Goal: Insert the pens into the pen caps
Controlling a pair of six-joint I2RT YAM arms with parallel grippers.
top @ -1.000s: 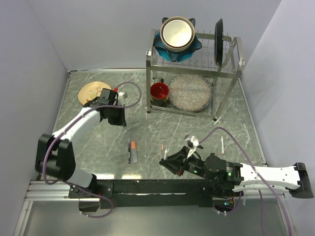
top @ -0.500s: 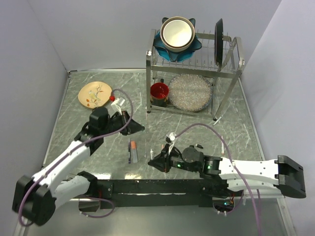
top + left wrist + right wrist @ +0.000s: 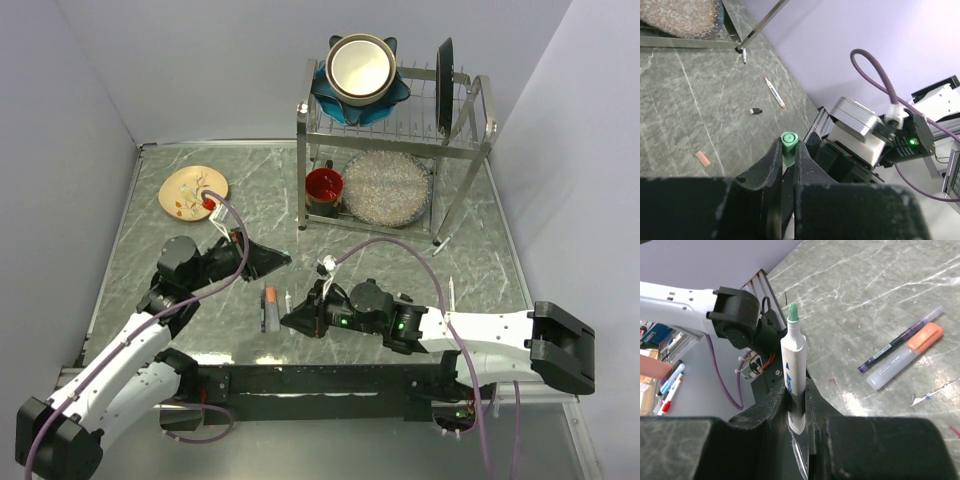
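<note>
My left gripper (image 3: 787,147) is shut on a teal-green pen cap (image 3: 788,139), whose closed end sticks out past the fingertips. My right gripper (image 3: 795,390) is shut on a white pen (image 3: 791,347) that stands upright with its green tip bare. In the top view the left gripper (image 3: 283,261) and the right gripper (image 3: 288,318) hang close together over the table's middle front, a little apart. Beside them lie a dark pen (image 3: 900,339) and a grey pen with an orange cap (image 3: 904,356). A white pen (image 3: 774,92), a black cap (image 3: 755,111) and a salmon cap (image 3: 702,158) lie further right.
A metal dish rack (image 3: 480,140) stands at the back, with a bowl (image 3: 359,66) on top. Under it are a red mug (image 3: 324,186) and a speckled plate (image 3: 386,188). A patterned plate (image 3: 192,190) lies at the back left.
My left arm has swung from the patterned plate towards the table's middle. My right arm has slid left along the near side with the pen, so the two grippers now nearly meet.
</note>
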